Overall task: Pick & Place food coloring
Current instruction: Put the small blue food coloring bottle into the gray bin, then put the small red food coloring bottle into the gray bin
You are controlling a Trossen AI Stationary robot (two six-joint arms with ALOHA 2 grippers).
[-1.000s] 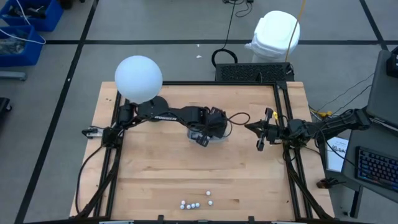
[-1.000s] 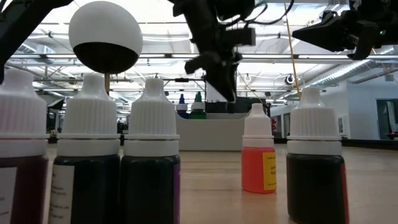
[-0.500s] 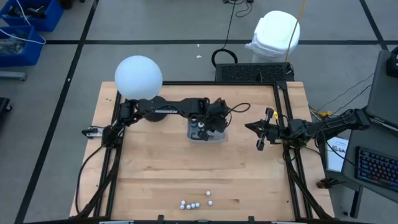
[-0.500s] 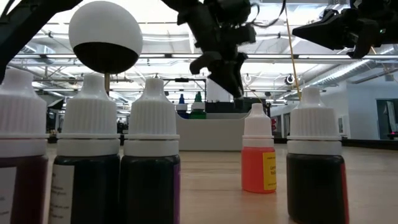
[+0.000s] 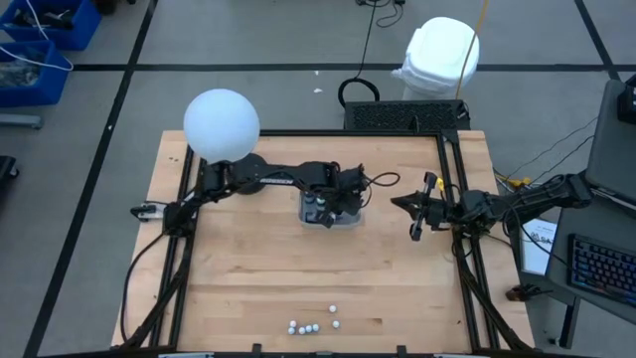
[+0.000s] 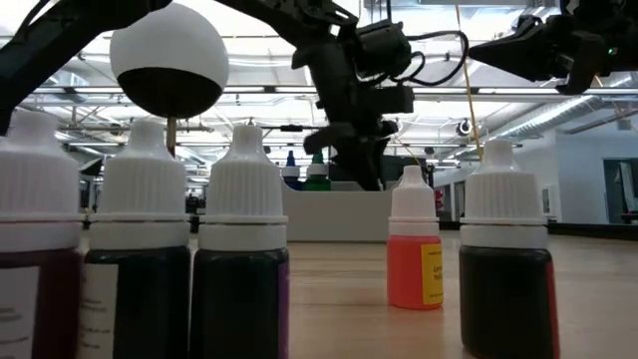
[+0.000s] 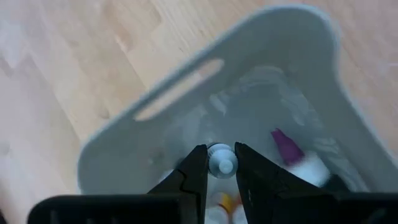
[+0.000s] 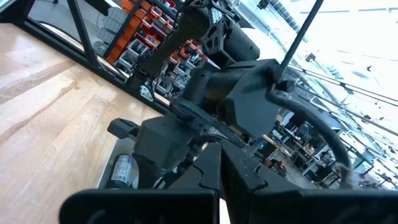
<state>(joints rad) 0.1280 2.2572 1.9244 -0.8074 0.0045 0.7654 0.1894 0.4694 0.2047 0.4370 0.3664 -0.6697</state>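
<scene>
My left claw (image 5: 328,204) hangs over the clear tray (image 5: 348,221) near the middle of the counter (image 5: 258,268), and my left arm reaches out to it from the nine o'clock side. In my left wrist view the two fingers (image 7: 194,171) pinch a small white-capped bottle (image 7: 222,160) by its cap, held just inside the tray's near wall. Past that bottle, farther into the tray, a purple-capped bottle (image 7: 292,152) lies on its side, and something yellow (image 7: 225,202) shows below the held bottle between my fingers; I cannot tell what it is. In the low view the same claw (image 6: 359,160) points down, well behind the front row of bottles.

The rest of the food coloring stands at the six o'clock edge of the counter, well apart from both claws: a small cluster of white caps (image 5: 313,323) in the high view. From table height they read, left to right, as three dark-bodied bottles side by side (image 6: 150,249), then an orange bottle (image 6: 414,254) set farther back, then another dark bottle (image 6: 503,259).

My right claw (image 5: 417,221) waits at the three o'clock side of the counter, off the tray's right end and clear of it, its fingers pressed together on nothing. My right wrist view looks across the wood at my left arm and the tray, where one bottle (image 8: 121,171) lies on its side.
</scene>
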